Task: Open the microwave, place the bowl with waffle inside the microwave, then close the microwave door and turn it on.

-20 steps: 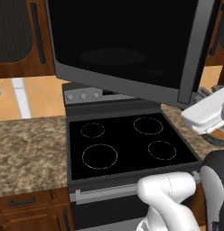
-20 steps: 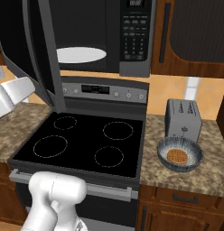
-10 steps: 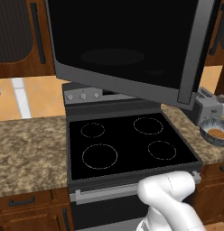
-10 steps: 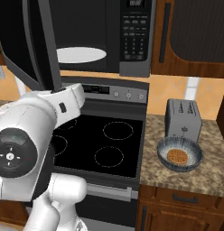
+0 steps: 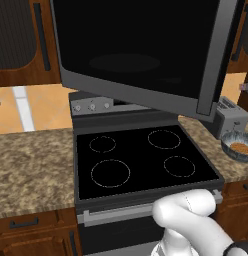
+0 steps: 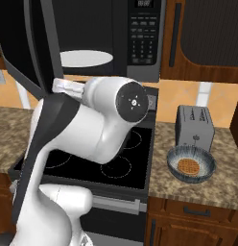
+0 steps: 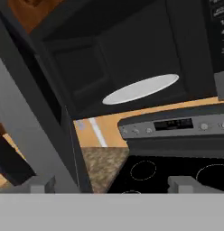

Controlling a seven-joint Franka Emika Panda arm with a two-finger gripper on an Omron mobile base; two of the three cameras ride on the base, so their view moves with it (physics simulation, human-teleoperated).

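The hand (image 7: 111, 185) is empty, fingers spread wide, facing the microwave (image 7: 132, 58) cavity. The microwave door (image 5: 141, 55) stands swung open over the stove (image 5: 141, 160). The bowl with waffle (image 6: 191, 165) waits on the worktop (image 6: 207, 187) beside the toaster (image 6: 195, 126); loading, closing and starting remain.

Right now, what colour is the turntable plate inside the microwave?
White, seen best in the hand view: the turntable plate inside the microwave.

The microwave (image 6: 116, 41) stands open, its door (image 6: 29, 45) swung left. The bowl with waffle (image 6: 191, 165) sits on the counter (image 6: 221, 190), just before the toaster (image 6: 195, 125).
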